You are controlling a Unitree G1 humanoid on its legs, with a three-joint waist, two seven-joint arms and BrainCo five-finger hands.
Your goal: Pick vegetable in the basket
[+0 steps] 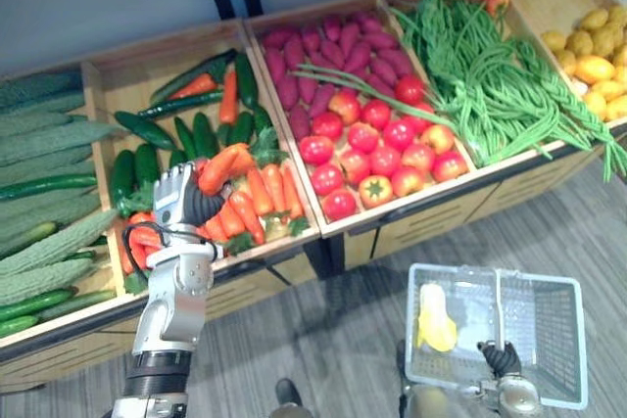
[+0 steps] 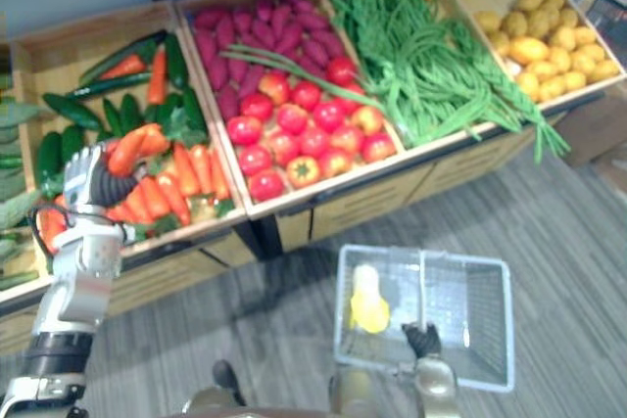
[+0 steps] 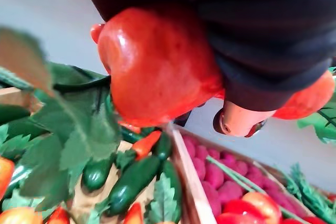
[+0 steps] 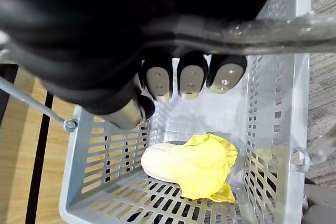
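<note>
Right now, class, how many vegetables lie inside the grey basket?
1: a yellow leafy cabbage on the floor of the basket, toward the robot's left side. None seems hidden.

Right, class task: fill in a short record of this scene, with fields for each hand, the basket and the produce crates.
left hand: curled round a carrot, held above the carrot and cucumber crate
right hand: curled round the handle of the basket
basket: grey mesh, over the floor in front of the crates
in basket: one pale yellow cabbage
other crates: apples with purple sweet potatoes; green beans; yellow produce
task state: carrot not yet in basket
</note>
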